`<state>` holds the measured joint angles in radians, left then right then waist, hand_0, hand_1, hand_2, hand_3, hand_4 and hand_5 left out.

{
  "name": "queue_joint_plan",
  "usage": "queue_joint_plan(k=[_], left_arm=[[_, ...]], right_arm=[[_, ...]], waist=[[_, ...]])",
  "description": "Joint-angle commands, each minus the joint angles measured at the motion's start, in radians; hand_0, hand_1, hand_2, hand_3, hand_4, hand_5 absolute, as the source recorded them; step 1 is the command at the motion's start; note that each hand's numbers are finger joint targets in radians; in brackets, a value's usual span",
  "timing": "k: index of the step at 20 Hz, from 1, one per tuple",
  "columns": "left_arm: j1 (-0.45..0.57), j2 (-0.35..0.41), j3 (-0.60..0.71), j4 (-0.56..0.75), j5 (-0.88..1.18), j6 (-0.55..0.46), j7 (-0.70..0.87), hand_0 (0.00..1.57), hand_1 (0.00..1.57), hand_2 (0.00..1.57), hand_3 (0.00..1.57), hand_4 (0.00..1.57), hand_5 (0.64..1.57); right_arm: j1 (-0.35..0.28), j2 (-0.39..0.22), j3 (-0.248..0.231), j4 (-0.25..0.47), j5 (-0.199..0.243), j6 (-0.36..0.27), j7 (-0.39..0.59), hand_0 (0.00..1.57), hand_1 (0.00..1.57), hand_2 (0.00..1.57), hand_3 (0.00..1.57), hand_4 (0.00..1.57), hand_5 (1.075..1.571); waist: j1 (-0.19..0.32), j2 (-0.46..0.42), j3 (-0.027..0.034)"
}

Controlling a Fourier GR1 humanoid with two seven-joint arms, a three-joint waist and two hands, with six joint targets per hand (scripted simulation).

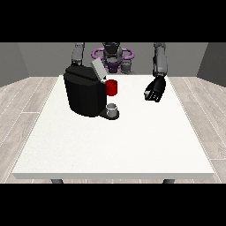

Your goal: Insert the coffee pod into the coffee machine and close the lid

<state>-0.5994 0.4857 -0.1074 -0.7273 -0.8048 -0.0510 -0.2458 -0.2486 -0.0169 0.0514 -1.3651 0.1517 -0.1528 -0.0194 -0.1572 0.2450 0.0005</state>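
Lighting: even, diffuse, moderately bright.
White table (114, 145) evenly lit, without glare; coffee machine (84, 95) reads near-black, surface detail lost; only faint shadow at its base. Edges straight, undistorted.

black coffee machine (84, 95), lid (98, 69) raised

The coffee machine (82, 93) is black with a grey lid (98, 69). Beside it a cup (112, 87) is red. The table (132, 145) is white, and the hand at the view's right (155, 90) is black.
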Motion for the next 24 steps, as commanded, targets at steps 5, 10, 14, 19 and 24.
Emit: queue_joint_plan(k=[5,10,14,19,24], left_arm=[[-0.053,-0.037,0.029,0.1,-0.06,0.087,-0.058,1.15,1.15,1.26,1.16,0.47,1.571],[-0.07,-0.07,0.065,0.058,0.033,-0.028,-0.13,1.43,1.43,1.42,1.35,0.49,1.571],[-0.092,-0.066,0.089,0.079,0.043,-0.108,-0.085,1.42,1.42,1.41,1.33,0.52,1.571],[-0.243,-0.107,0.066,-0.018,0.056,-0.272,0.013,1.4,1.4,1.39,1.33,0.54,1.571],[-0.232,-0.109,0.083,-0.032,0.054,-0.32,0.035,1.42,1.42,1.4,1.33,0.53,1.571]], right_arm=[[-0.035,0.004,-0.021,0.032,-0.008,0.002,0.02,0.0,0.0,0.0,0.0,0.0,1.571],[-0.012,-0.043,-0.046,0.084,0.044,-0.036,0.052,0.0,0.0,0.0,0.0,0.0,1.571],[0.024,-0.01,-0.006,0.097,0.077,-0.056,0.057,0.0,0.0,0.0,0.0,0.0,1.571],[-0.041,-0.027,-0.091,0.239,0.023,-0.047,-0.024,0.0,0.0,0.0,0.0,0.0,1.571],[-0.005,-0.033,-0.065,0.23,0.035,-0.018,-0.02,0.0,0.0,0.0,0.0,0.0,1.571]], waist=[[0.001,0.014,-0.0009],[0.035,-0.062,-0.0008],[0.026,-0.122,-0.0007],[0.061,-0.134,0.0004],[0.052,-0.183,-0.0002]])
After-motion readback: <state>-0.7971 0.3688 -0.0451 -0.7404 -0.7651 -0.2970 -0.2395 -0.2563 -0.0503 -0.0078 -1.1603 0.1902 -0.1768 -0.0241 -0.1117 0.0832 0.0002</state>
